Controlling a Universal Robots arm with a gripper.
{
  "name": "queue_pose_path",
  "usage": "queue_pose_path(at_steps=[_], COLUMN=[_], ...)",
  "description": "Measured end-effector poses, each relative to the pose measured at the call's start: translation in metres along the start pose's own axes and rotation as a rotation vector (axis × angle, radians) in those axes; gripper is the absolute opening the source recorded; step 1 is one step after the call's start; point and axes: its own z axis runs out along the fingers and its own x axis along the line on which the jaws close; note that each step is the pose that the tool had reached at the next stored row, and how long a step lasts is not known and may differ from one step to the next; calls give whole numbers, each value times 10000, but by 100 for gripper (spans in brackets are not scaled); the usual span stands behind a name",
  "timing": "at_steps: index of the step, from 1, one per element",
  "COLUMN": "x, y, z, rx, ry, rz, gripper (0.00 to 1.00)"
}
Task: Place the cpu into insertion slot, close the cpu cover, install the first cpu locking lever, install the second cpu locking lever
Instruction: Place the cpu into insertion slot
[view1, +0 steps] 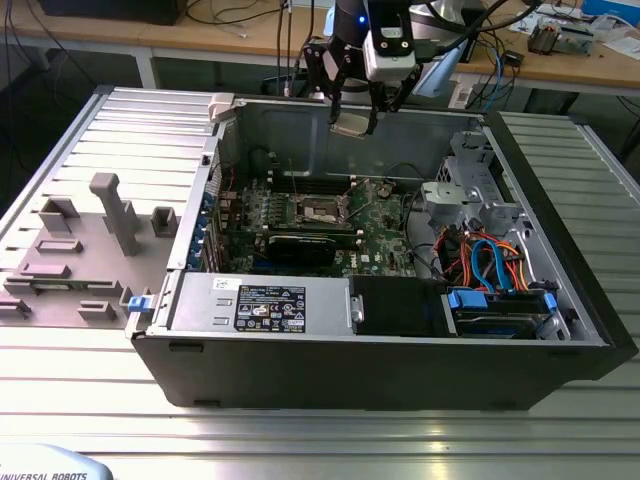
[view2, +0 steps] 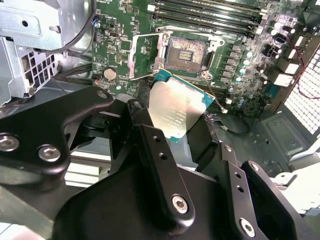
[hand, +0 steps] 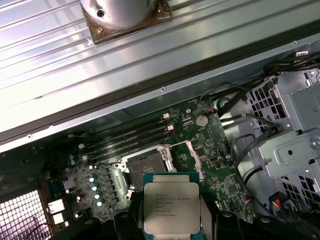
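My gripper (view1: 355, 112) hangs high over the open computer case (view1: 380, 345), above its back wall. It is shut on the cpu (view1: 352, 125), a flat square chip with a pale silver top. In both wrist views the cpu (view2: 176, 107) (hand: 171, 207) sits between the black fingers (view2: 152, 142), lifted well clear of the board. The insertion slot (view1: 318, 210) (view2: 186, 50) (hand: 145, 167) lies bare on the green motherboard below, with its dark centre showing. The cpu cover (view2: 145, 55) stands raised at one side of the slot, with thin wire levers beside it.
A long black expansion card (view1: 300, 245) lies in front of the slot and the memory slots (view1: 320, 183) behind it. A power supply (view1: 260, 300), a drive cage (view1: 470, 190) and coloured cables (view1: 490, 260) fill the case. A grey fixture plate (view1: 90, 240) lies at the exterior view's left.
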Motion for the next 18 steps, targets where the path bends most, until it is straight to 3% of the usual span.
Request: queue_pose_path(at_steps=[18], x=[0], y=[0], z=[0], rx=[-8], ry=[-38], rz=[424], gripper=[54])
